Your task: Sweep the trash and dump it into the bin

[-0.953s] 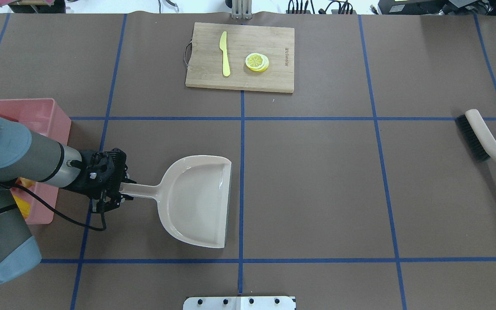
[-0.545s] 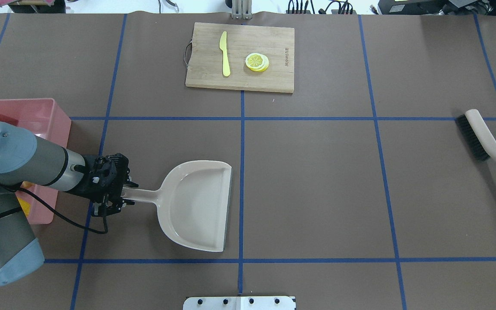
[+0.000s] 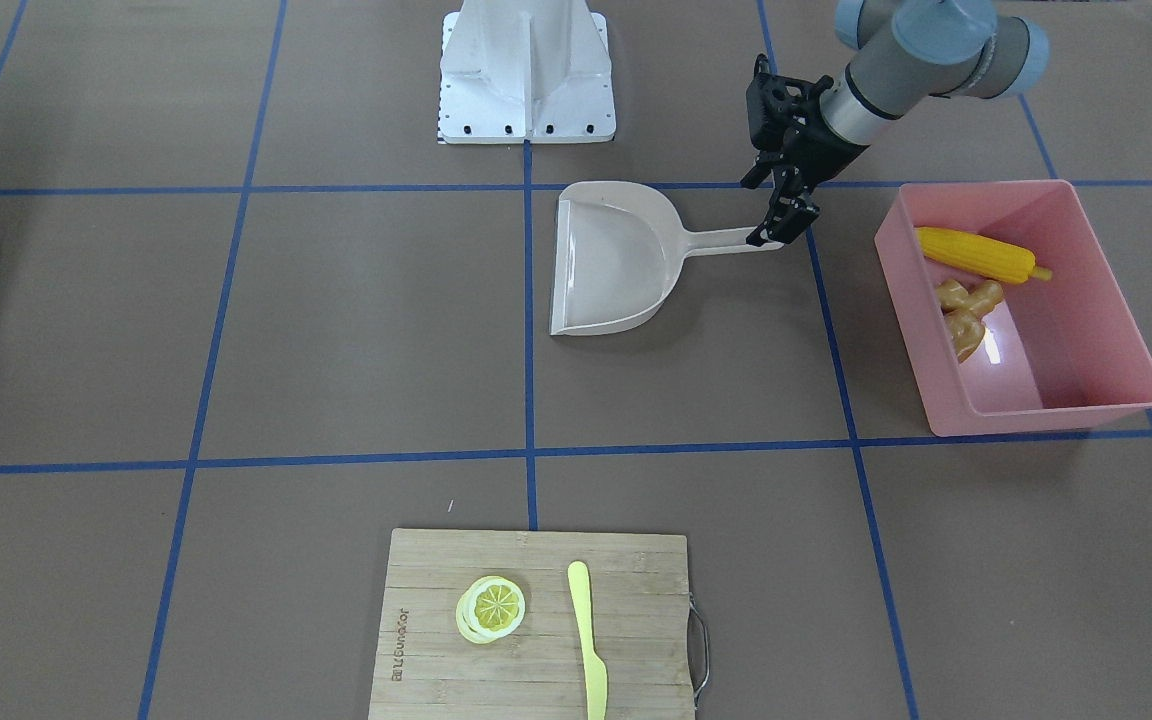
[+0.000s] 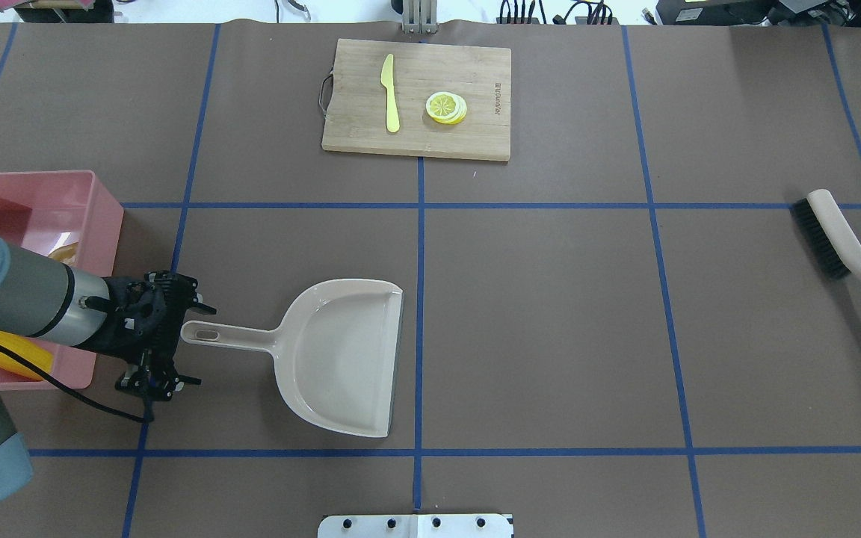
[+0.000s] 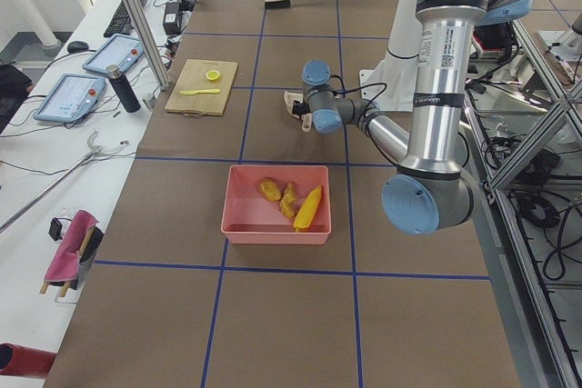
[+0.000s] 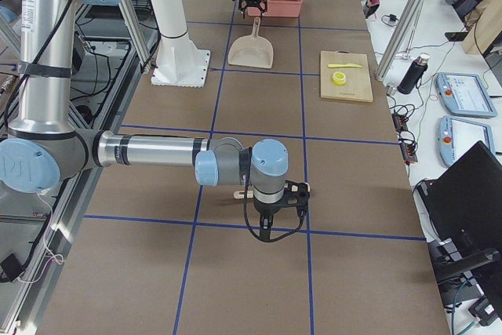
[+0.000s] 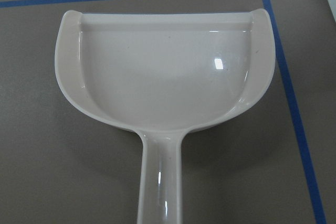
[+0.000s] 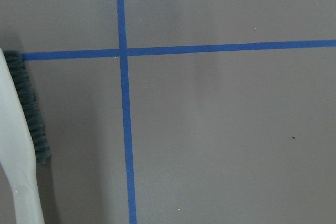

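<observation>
The trash lies inside the pink bin (image 3: 1036, 412): a yellow corn cob (image 3: 981, 255), a tan ginger root (image 3: 972, 296) and an orange-brown lump (image 3: 966, 336). The beige dustpan (image 4: 348, 359) rests flat on the table, its pan bare, and it fills the left wrist view (image 7: 168, 77). My left gripper (image 4: 176, 345) is open just behind the handle's end, between the dustpan and the bin (image 4: 98, 217), with nothing in it. My right gripper (image 6: 274, 221) shows only in the exterior right view, over the table beside the brush (image 4: 834, 239); it is open and empty.
A wooden cutting board (image 4: 475, 134) at the far middle carries a pale yellow knife (image 4: 390, 93) and a lemon slice (image 4: 446, 107). The brush (image 8: 21, 145) lies on the table at the far right. The robot's base plate (image 4: 415, 525) sits at the near edge.
The left gripper has opened and let go of the dustpan handle, then drawn back toward the bin. The dustpan stays flat on the table.
</observation>
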`<state>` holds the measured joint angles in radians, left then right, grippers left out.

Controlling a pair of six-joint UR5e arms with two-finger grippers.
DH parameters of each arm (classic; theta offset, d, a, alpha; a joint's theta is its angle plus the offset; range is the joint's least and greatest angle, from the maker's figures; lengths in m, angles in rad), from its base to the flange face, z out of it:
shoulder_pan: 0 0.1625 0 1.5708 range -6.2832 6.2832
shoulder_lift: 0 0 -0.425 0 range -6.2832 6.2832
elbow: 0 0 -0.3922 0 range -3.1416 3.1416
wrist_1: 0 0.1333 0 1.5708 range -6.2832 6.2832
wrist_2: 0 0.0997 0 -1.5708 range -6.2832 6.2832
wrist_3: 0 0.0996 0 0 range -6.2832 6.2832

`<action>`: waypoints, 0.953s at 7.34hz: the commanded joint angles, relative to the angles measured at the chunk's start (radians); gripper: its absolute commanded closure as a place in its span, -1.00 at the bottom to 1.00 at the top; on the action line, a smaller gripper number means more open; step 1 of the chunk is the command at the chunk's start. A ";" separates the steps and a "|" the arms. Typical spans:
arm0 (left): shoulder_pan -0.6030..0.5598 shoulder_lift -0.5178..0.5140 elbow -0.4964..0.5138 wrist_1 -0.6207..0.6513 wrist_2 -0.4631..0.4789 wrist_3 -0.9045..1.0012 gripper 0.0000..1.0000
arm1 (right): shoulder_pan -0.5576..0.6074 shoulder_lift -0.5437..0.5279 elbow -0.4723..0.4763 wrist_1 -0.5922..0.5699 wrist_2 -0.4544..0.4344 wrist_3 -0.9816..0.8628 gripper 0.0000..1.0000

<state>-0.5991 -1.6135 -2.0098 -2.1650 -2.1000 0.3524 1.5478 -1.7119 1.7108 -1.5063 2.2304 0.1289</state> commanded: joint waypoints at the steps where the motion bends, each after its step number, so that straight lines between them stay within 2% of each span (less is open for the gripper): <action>1: -0.104 0.050 -0.034 0.002 -0.005 -0.006 -0.98 | 0.000 0.000 0.001 0.000 0.000 0.000 -1.00; 2: -0.239 0.050 -0.026 0.020 -0.011 -0.044 -0.98 | 0.000 0.000 0.001 0.000 0.000 0.000 -1.00; 5: -0.465 0.055 -0.015 0.071 -0.012 -0.524 -0.98 | 0.000 0.000 0.003 0.000 0.002 0.000 -1.00; 6: -0.517 0.093 -0.007 0.083 -0.021 -0.593 -0.98 | 0.005 0.000 0.006 -0.003 0.012 0.000 -1.00; 7: -0.600 0.151 0.049 0.082 -0.128 -0.598 -0.98 | 0.012 -0.011 0.013 -0.003 0.024 0.002 -1.00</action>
<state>-1.1066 -1.5189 -2.0064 -2.0891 -2.1478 -0.1913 1.5528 -1.7148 1.7172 -1.5084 2.2419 0.1292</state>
